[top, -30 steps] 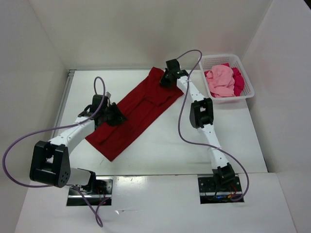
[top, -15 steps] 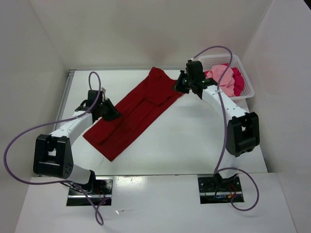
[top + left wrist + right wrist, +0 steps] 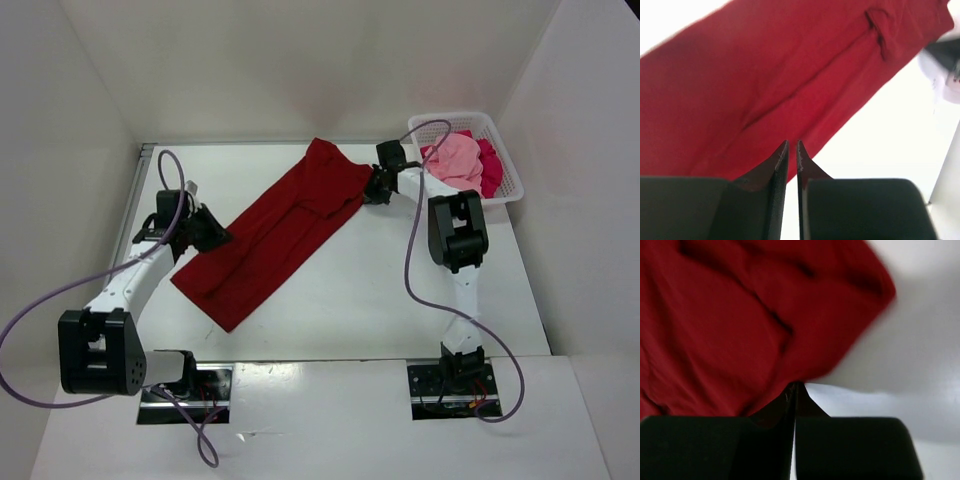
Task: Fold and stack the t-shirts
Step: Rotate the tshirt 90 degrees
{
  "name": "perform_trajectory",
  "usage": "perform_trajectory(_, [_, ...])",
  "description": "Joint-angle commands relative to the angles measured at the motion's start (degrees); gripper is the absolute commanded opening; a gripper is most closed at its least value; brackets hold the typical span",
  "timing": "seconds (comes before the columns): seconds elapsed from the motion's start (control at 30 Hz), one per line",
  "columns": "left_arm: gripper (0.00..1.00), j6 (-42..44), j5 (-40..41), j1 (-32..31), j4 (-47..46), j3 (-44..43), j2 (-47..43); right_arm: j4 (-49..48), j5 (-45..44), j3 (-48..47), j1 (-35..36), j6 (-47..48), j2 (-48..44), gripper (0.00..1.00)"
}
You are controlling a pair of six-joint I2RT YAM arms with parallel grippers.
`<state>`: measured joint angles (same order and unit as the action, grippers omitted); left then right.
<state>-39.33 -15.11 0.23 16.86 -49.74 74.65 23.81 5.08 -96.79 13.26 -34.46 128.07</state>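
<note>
Right gripper (image 3: 793, 386) is clamping tight on the red shirt's (image 3: 280, 230) edge, just left of the basket (image 3: 480, 204). Left gripper (image 3: 792, 146) is sitting nearly closed at the shirt's opposite edge, way left of the basket, and honestly I can't tell if it's pinching cloth. The other 2, pink shirt (image 3: 455, 163) and magenta shirt (image 3: 491, 165), are lying bunched in the basket.

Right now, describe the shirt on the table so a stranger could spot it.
On the white table, a dark red t-shirt lies spread diagonally, left of centre. Unlike the pink t-shirt and crimson t-shirt bunched in the far-right basket, it is laid out.
</note>
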Motion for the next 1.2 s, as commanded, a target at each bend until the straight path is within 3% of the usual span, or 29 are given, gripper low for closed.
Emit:
perform_trajectory(0.0, [0.18, -0.5, -3.3, -0.1, 1.2, 2.6, -3.1, 1.1, -1.2, -9.7, 0.4, 1.3, 6.0, 0.00])
perform_trajectory(0.13, [0.20, -1.6, -5.0, -1.5, 1.2, 4.0, -3.7, 10.5, 1.8, -30.5, 0.4, 0.7, 17.7, 0.04])
perform_trajectory(0.2, [0.23, -3.0, -5.6, -3.0, 1.2, 4.0, -4.3, 15.4, 1.8, -45.5, 1.1, 1.2, 22.5, 0.13])
perform_trajectory(0.23, [0.24, -3.0, -5.6, -4.2, 1.2, 4.0, -4.3, 19.9, 1.8, -52.3, 1.7, 2.5, 23.2, 0.24])
perform_trajectory(0.3, [0.27, -3.7, -5.6, -4.8, 0.7, 4.0, -4.3, 23.9, -1.5, -54.3, 2.2, 3.6, 22.5, 0.34])
perform_trajectory(0.4, [0.32, -4.4, -5.6, -4.8, 0.1, 3.0, -3.6, 20.6, -3.1, -37.8, 3.3, 4.9, 11.0, 0.47])
perform_trajectory(0.43, [0.35, -3.6, -5.6, -4.8, 0.1, 1.7, -2.9, 15.7, -2.2, -20.5, 4.0, 4.9, 0.3, 0.50])
perform_trajectory(0.47, [0.36, -3.6, -4.8, -4.8, 0.1, 0.9, -2.8, 6.9, -1.6, -13.1, 4.0, 4.1, -4.7, 0.54])
perform_trajectory(0.53, [0.38, -2.2, -4.1, -4.3, 0.1, -1.2, -1.0, 1.4, 2.5, 2.8, 6.3, 0.8, -14.8, 0.55])
perform_trajectory(0.7, [0.41, 0.0, -4.7, -0.5, -0.4, -2.9, 3.6, -8.0, 10.5, 25.7, 20.3, -7.8, -23.7, 0.55])
perform_trajectory(0.8, [0.43, 0.7, -5.3, 0.3, -1.5, -3.5, 4.9, -16.6, 12.8, 30.8, 26.1, -13.8, -24.3, 0.58])
perform_trajectory(1.0, [0.45, 1.2, -5.9, 0.3, -2.0, -3.0, 6.1, -18.0, 12.8, 27.2, 27.7, -17.3, -15.5, 0.61])
perform_trajectory(1.17, [0.45, 1.2, -6.5, 0.3, -2.0, -2.5, 5.6, -19.3, 13.5, 22.0, 27.7, -19.6, -7.9, 0.42])
